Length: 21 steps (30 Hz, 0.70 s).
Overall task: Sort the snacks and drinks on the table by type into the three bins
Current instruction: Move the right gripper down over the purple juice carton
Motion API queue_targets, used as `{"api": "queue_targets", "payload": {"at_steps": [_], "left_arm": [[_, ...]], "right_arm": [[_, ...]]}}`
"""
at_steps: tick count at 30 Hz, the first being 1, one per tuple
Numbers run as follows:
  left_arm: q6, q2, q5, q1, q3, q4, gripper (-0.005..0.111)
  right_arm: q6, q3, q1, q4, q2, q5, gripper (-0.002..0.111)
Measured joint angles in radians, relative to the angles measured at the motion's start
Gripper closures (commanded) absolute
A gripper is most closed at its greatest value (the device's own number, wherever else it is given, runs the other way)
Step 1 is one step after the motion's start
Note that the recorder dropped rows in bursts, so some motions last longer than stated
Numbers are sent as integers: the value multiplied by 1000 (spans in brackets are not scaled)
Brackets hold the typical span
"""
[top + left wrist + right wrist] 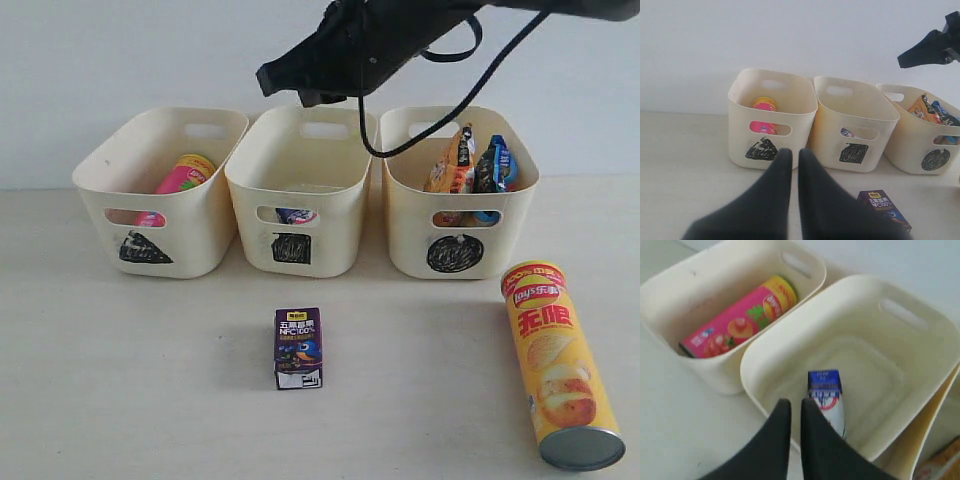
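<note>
Cream with a black scribbled square, the middle bin (340, 215) holds a blue-and-white carton (826, 395). Left of it, the cream triangle bin (200, 230) shows a pink tube (180, 175); right of it, the circle bin (410, 240) holds an orange-brown bag (452, 160) and a blue-black bag (495, 165). Before it lie a dark purple juice box (298, 347) and a silver-ended yellow-orange tube (555, 360) on the pale beige surface (120, 380).

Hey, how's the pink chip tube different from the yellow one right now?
Place: the pink tube is inside the triangle bin; the yellow tube is on the table, outside every bin.
Pose: the pink tube rests slanted in its bin; the yellow tube lies flat, silver end toward the exterior camera.
Colour: pink versus yellow-orange.
Both are tall chip tubes.
</note>
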Motion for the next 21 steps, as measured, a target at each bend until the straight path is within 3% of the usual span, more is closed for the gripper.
{"api": "queue_targets", "payload": {"at_steps": [12,21], "left_arm": [[0,0,0,0,0,0,102],[0,0,0,0,0,0,102]], "right_arm": [[61,0,9,24,-70,463,108],[85,129,110,55,-71,535,108]]}}
